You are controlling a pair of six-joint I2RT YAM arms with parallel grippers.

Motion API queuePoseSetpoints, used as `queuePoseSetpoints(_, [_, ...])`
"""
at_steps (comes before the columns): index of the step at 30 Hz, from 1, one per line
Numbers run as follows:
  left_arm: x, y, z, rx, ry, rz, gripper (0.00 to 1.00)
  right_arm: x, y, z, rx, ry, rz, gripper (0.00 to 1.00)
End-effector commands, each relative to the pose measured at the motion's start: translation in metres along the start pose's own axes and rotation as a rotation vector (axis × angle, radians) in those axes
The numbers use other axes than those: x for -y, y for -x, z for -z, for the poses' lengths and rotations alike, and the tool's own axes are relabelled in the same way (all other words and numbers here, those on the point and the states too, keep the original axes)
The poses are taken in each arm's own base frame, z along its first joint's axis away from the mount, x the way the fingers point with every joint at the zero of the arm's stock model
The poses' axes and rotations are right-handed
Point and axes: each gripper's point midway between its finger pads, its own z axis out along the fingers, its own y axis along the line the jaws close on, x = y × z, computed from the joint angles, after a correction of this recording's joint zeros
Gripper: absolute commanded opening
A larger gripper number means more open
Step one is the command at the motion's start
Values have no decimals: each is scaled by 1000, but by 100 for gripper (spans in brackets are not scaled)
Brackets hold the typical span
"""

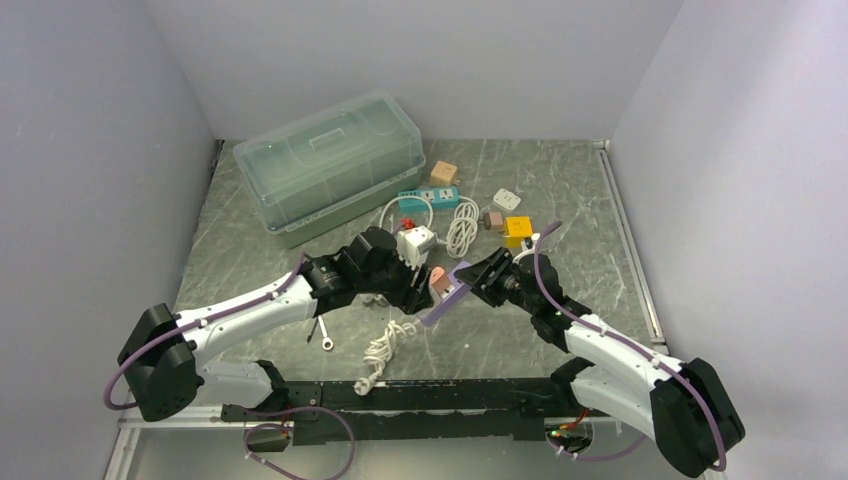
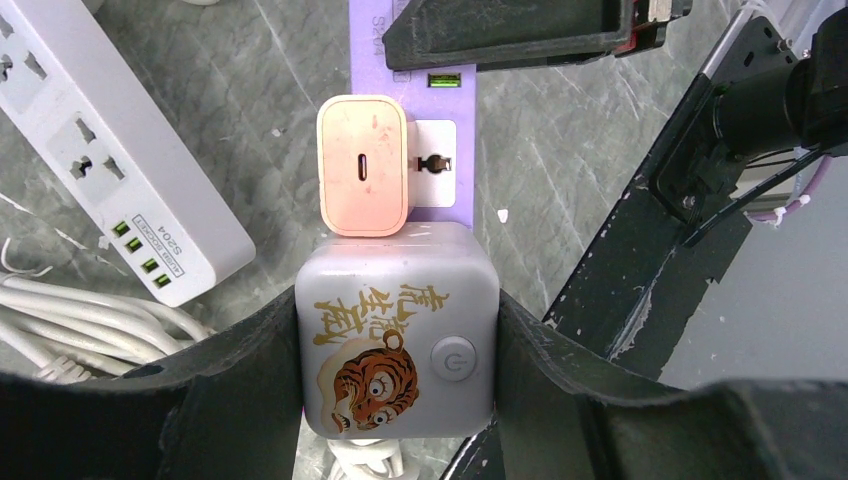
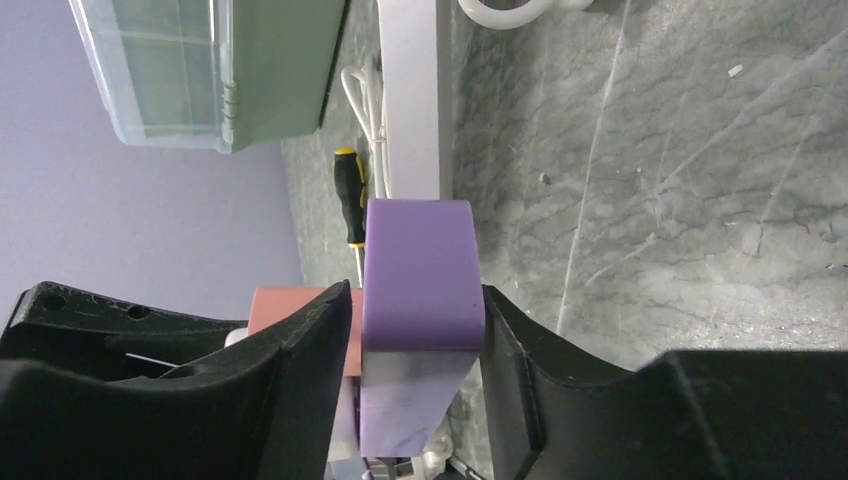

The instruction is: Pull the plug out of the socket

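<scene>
A purple power strip [image 2: 463, 110] is between both grippers above the table. A pink charger plug [image 2: 364, 165] sits in its socket. Just below the plug, a grey-white cube [image 2: 398, 330] with a tiger picture and a power button sits on the strip's end. My left gripper [image 2: 398, 345] is shut on this cube. My right gripper [image 3: 418, 330] is closing on the strip's other end [image 3: 420, 270], with the pink plug [image 3: 290, 310] beside its left finger. In the top view the strip [image 1: 450, 290], the plug [image 1: 438, 278] and both grippers [image 1: 415, 295] [image 1: 478, 275] meet at mid-table.
A white power strip [image 2: 110, 170] with cable lies left of the cube. A clear green box [image 1: 335, 160] stands at the back left. A teal strip [image 1: 430, 197], a yellow cube [image 1: 517, 230], a white adapter [image 1: 417, 243], a coiled cable [image 1: 462, 225] and a screwdriver [image 3: 350, 195] lie around.
</scene>
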Motion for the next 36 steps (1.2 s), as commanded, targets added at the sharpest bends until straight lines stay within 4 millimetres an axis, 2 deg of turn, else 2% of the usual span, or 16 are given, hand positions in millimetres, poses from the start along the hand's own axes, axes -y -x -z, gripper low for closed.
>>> queuePoseSetpoints(1, [21,35,3,120,-94,-9,0,-14,7,0,44,57,-7,49])
queuePoseSetpoints(6, [26,33,0,105,-130,1,0,-11,7,1,51,50,1,25])
queuePoseSetpoints(10, [21,38,2,107,-151,38,0,-3,8,0,62,19,36,1])
queuePoseSetpoints(15, [16,42,2,107,-168,63,0,0,8,2,67,19,36,0])
queuePoseSetpoints(20, [19,34,-5,71,-200,77,0,-4,11,3,80,26,35,0])
queuePoseSetpoints(24, [12,39,-2,86,-155,63,0,0,18,5,113,-7,54,0])
queuePoseSetpoints(26, [2,49,6,133,-112,60,0,5,22,8,139,-33,66,0])
queuePoseSetpoints(31, [-37,90,31,280,-19,95,0,20,28,19,197,-75,86,0])
queuePoseSetpoints(33, [-52,106,27,273,18,106,0,26,28,23,206,-88,92,0])
queuePoseSetpoints(36, [-66,123,8,238,53,99,0,34,25,29,209,-99,96,0])
